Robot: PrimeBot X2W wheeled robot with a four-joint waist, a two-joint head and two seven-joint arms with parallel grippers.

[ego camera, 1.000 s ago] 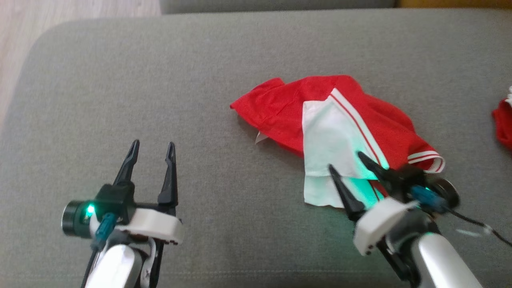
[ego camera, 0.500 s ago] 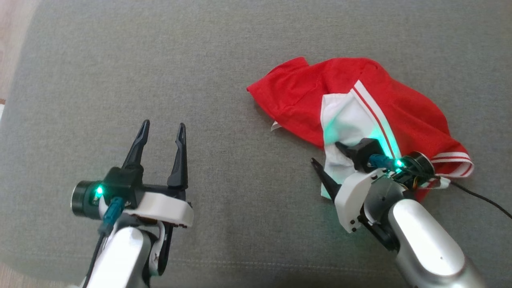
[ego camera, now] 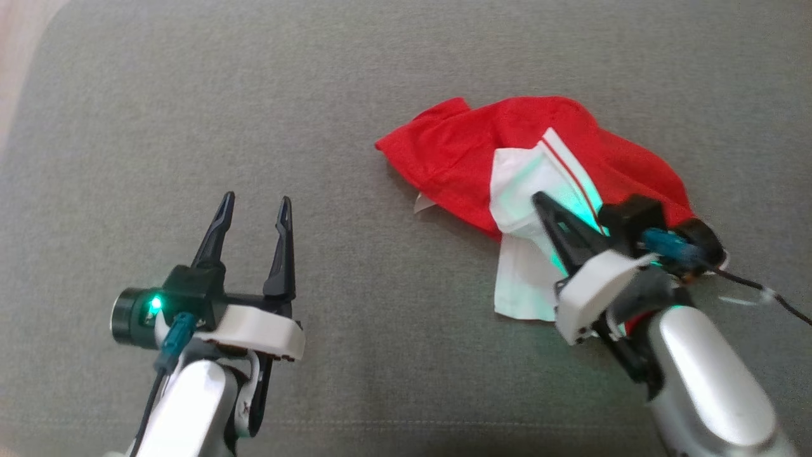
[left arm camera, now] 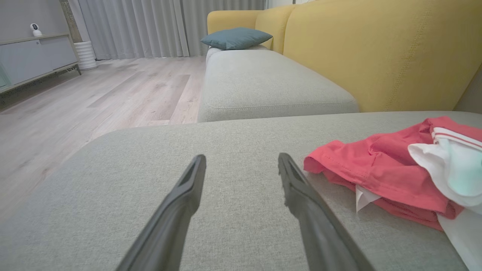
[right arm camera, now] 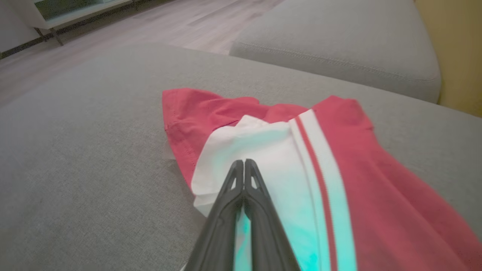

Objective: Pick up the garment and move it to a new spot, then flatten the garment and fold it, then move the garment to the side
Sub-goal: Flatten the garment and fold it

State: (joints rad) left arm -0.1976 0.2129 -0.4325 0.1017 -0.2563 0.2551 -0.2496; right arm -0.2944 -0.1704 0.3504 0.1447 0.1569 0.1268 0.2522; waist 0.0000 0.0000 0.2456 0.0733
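Cushion rim [ego camera: 38, 108] far left, garment [ego camera: 457, 158] bunched rightward

R hand [ego camera: 539, 199], tips together, on red/wht garment [ego camera: 457, 152]

A home living room is showing here. A yellow sofa back [left arm camera: 376, 56] is rising behind wide grey upholstered seats [left arm camera: 263, 79], with a teal cushion [left arm camera: 235, 37] resting at the far end. Pale wood flooring [left arm camera: 113, 94] is stretching away towards long grey curtains [left arm camera: 150, 26], which are hanging to the floor. A low cabinet [left arm camera: 34, 56] is standing along the wall, with a white ribbed container [left arm camera: 86, 54] sitting beside it. A red and white garment [ego camera: 457, 152] is lying crumpled on the nearest seat.
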